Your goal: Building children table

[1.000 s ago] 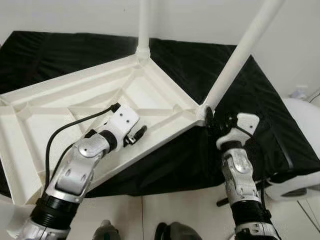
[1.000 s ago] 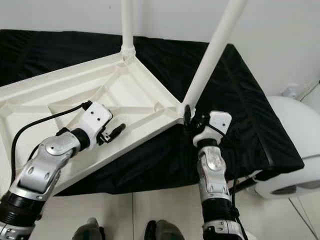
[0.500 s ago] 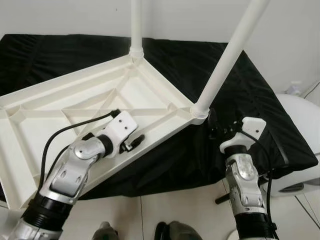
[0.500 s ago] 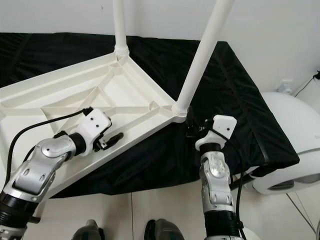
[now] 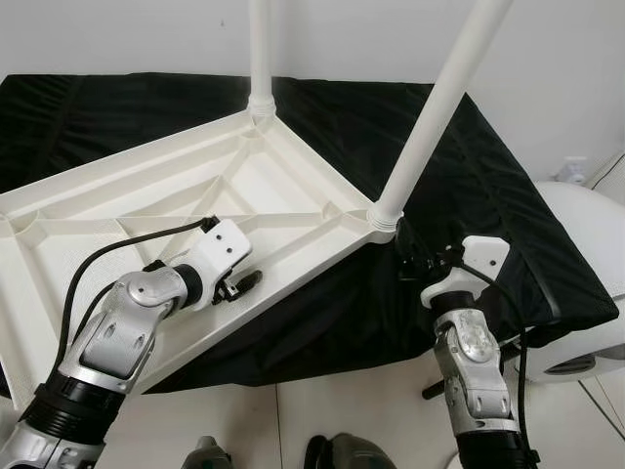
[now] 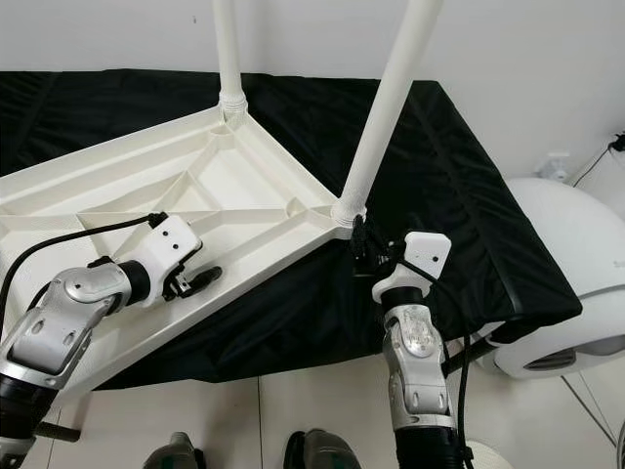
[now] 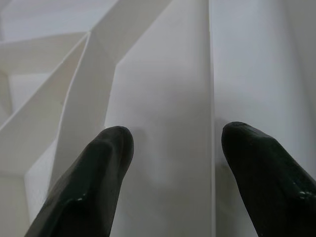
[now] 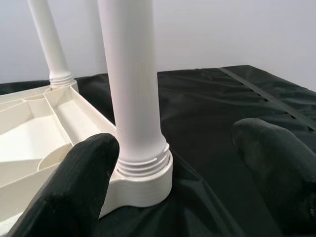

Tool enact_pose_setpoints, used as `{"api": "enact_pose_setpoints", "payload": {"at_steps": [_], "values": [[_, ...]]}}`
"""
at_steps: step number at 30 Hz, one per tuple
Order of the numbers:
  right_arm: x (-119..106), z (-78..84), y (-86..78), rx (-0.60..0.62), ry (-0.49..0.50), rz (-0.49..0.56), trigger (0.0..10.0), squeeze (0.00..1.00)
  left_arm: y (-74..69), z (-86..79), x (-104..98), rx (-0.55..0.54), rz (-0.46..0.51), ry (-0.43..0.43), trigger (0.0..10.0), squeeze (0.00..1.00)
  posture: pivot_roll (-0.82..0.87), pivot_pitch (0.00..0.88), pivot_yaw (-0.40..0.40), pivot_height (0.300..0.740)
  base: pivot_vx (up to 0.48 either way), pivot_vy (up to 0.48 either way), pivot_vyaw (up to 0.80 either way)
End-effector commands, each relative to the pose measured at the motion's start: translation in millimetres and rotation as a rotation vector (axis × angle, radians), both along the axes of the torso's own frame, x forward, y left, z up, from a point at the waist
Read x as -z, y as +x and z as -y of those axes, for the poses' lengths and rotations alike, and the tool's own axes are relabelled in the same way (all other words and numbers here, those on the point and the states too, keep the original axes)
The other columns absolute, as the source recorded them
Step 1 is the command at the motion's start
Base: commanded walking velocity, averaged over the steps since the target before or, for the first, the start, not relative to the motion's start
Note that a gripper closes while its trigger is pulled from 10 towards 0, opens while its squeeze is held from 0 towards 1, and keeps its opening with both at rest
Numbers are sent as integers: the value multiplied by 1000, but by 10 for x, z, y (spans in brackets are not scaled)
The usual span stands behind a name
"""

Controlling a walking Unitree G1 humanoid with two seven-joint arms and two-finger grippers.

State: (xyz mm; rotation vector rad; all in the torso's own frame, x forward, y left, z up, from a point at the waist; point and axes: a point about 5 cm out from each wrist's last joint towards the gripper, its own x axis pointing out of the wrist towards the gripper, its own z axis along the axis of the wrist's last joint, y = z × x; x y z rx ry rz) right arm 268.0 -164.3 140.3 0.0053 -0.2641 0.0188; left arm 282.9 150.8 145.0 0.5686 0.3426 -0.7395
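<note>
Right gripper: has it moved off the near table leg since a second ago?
No. The right gripper is still at the leg's socket, open.

We see a black cloth (image 5: 508, 186) draped over a raised surface, its front edge hanging down. Behind the cloth stands a plain white wall (image 5: 586, 68). To the cloth's right sits a rounded white object (image 5: 596, 254). Below the cloth lies pale tiled floor (image 5: 293, 420).
</note>
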Motion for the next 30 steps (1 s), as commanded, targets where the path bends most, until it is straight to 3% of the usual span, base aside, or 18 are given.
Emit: {"api": "enact_pose_setpoints", "payload": {"at_steps": [1, 2, 3, 4, 13, 14, 17, 18, 24, 25, 30], "values": [[8, -11, -21, -9, -11, -12, 10000, 0, -34, -73, 79, -22, -60, 21, 9020, 0, 34, 67, -56, 740, 0, 0, 0], [8, -11, -21, -9, -11, -12, 10000, 0, -34, -73, 79, -22, -60, 21, 9020, 0, 34, 67, -56, 740, 0, 0, 0], [8, -15, -27, -11, -13, -15, 10000, 0, -38, -61, 66, -11, -65, 17, 3804, 0, 32, 70, -55, 740, 0, 0, 0], [8, -19, -31, -12, -15, -17, 10000, 0, -41, -47, 57, 3, -66, 14, 0, 0, 30, 71, -53, 740, 0, 0, 0], [6, -12, -65, -8, -24, -32, 10000, 0, -48, -1, 37, 47, -83, 18, 0, 0, 24, 70, -47, 740, 0, 0, 0], [8, -14, -70, -7, -24, -33, 10000, 0, -39, 4, 30, 48, -83, 27, 10000, 0, 24, 67, -45, 740, 0, 0, 0], [11, -17, -73, -7, -25, -34, 10000, 0, -33, 14, 21, 53, -81, 32, 10000, 0, 23, 65, -44, 740, 0, 0, 0], [13, -22, -77, -7, -26, -35, 10000, 0, -29, 27, 2, 60, -80, 25, 0, 0, 23, 63, -42, 740, 0, 0, 0], [15, -27, -78, -4, -26, -36, 10000, 0, -8, 37, -17, 55, -72, 33, 78, 0, 22, 60, -40, 740, 0, 0, 0], [16, -27, -79, -3, -26, -37, 10000, 0, 8, 41, -21, 44, -74, 34, 10000, 0, 22, 59, -40, 740, 0, 0, 0], [15, -39, -77, -3, -24, -40, 10000, 0, 105, 76, -84, -21, -46, 8, 10000, 0, 22, 57, -38, 740, 0, 0, 0]]}}
